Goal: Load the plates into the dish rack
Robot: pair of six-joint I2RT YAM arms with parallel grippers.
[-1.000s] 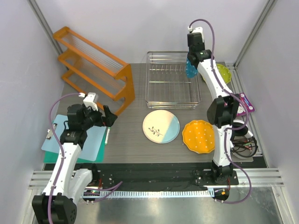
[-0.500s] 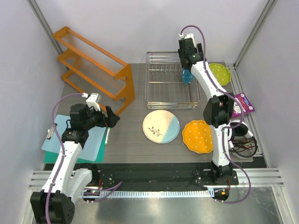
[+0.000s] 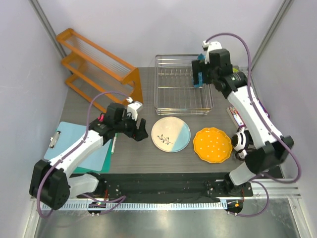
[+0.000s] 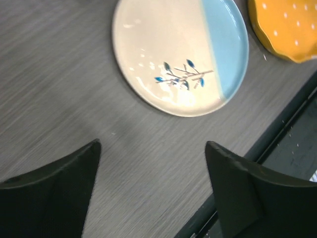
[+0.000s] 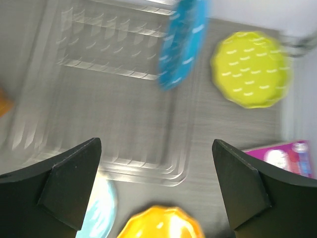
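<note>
Top external view: grey worktop with a wire dish rack at the back middle and an orange shelf off to its left.
In the rack: only one thing, the blue plate. It's standing on edge at the right-hand end. The right wrist shot is too blurry to tell which slot it sits in.
Green plate: flat on the worktop just outside the rack's right side, so not in it. The arm hides it from the top camera.
Leaf plate: cream and light blue, flat on the worktop right in front of the rack.
Orange plate: also flat, just beside the leaf plate on its right.
Right tool: above the rack, fingers spread wide with nothing in them, and the blue plate is apart from it.
Left tool: wide open too and empty. It's over bare worktop just left of the leaf plate, not touching it.
</note>
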